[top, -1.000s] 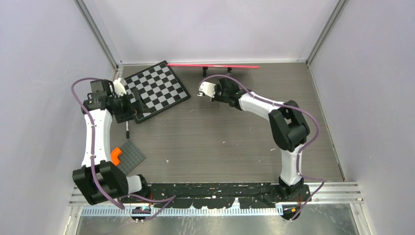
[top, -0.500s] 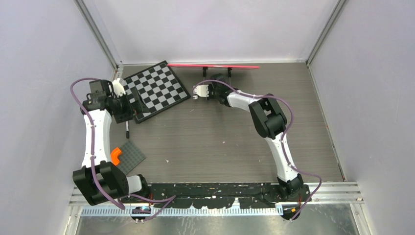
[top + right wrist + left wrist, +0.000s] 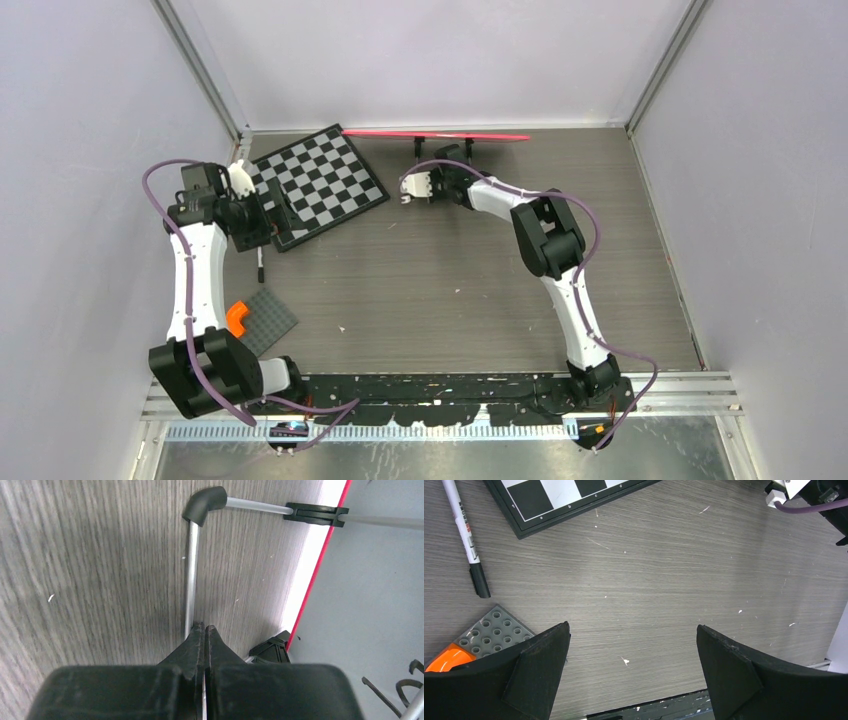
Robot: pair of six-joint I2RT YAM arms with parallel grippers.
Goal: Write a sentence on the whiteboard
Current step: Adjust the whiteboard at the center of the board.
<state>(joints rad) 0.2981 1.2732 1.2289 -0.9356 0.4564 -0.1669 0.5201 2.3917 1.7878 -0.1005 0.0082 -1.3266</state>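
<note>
The whiteboard (image 3: pixel 436 134) stands on edge against the back wall and shows as a thin pink-red line from above. Its two black feet (image 3: pixel 418 149) rest on the table. In the right wrist view its pink frame (image 3: pixel 320 565) runs up the right side, with a few black strokes of the sentence (image 3: pixel 406 681) at the lower right corner. My right gripper (image 3: pixel 204 628) is shut and holds nothing. Its tips sit at the near end of the board's metal stand rod (image 3: pixel 190 580). My left gripper (image 3: pixel 634 650) hangs open over bare table.
A black-and-white chessboard (image 3: pixel 318 182) lies at the back left. A white marker with a black cap (image 3: pixel 466 535) lies beside it on the table. A grey studded plate (image 3: pixel 268 320) with an orange piece (image 3: pixel 236 317) sits near the left arm.
The right arm's elbow has swung left and back, and its gripper has edged toward the whiteboard's feet. The left arm has not moved.
</note>
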